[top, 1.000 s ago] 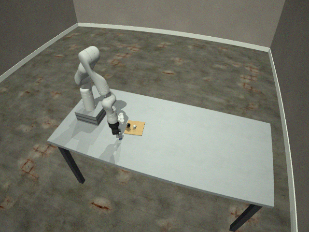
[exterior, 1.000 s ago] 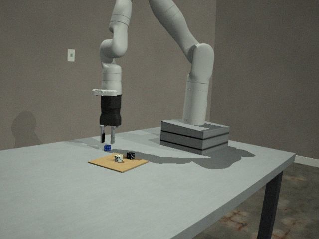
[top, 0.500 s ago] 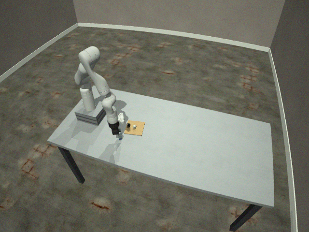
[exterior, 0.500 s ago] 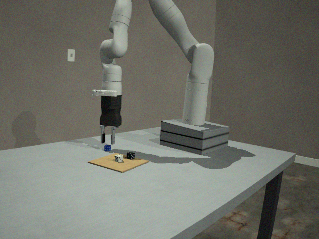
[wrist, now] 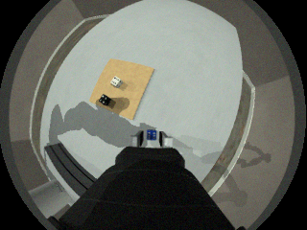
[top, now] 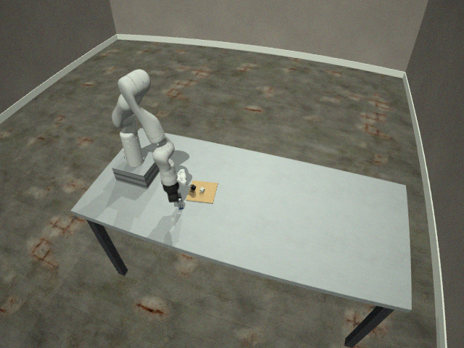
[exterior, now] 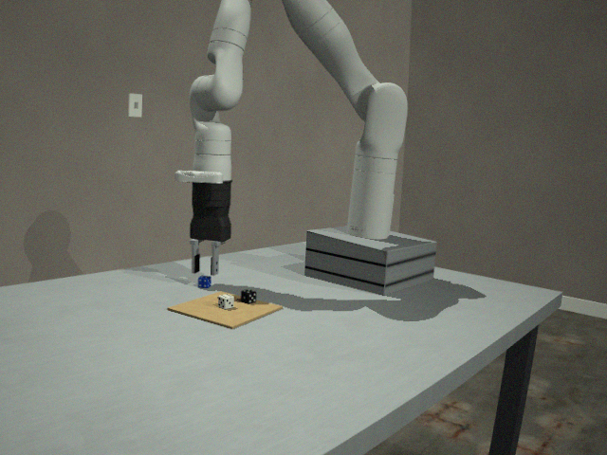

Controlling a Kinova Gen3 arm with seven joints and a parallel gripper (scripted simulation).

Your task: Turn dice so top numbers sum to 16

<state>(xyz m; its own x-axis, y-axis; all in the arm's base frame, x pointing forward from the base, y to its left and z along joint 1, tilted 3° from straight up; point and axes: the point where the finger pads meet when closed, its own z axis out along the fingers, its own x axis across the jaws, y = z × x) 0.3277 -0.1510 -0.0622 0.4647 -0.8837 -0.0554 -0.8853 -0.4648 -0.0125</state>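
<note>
A blue die (exterior: 204, 282) (wrist: 152, 134) lies on the table beside the mat, off it. My gripper (exterior: 205, 272) (wrist: 151, 136) is open and points down just above the blue die, with nothing between its fingertips. The tan mat (top: 209, 197) (exterior: 232, 322) (wrist: 139, 77) lies flat on the table. A white die (top: 201, 190) (exterior: 226, 300) (wrist: 116, 81) sits near the mat's middle. A black die (top: 193, 187) (exterior: 248, 296) (wrist: 105, 100) sits on the mat nearer its edge on the robot's side. The top numbers are too small to read surely.
The grey table (top: 299, 225) (exterior: 147, 382) carries everything. The arm's block-shaped base (top: 135, 172) (exterior: 370, 262) stands on it, behind the mat as seen from the exterior view. The arm's shadow falls across the table and part of the mat.
</note>
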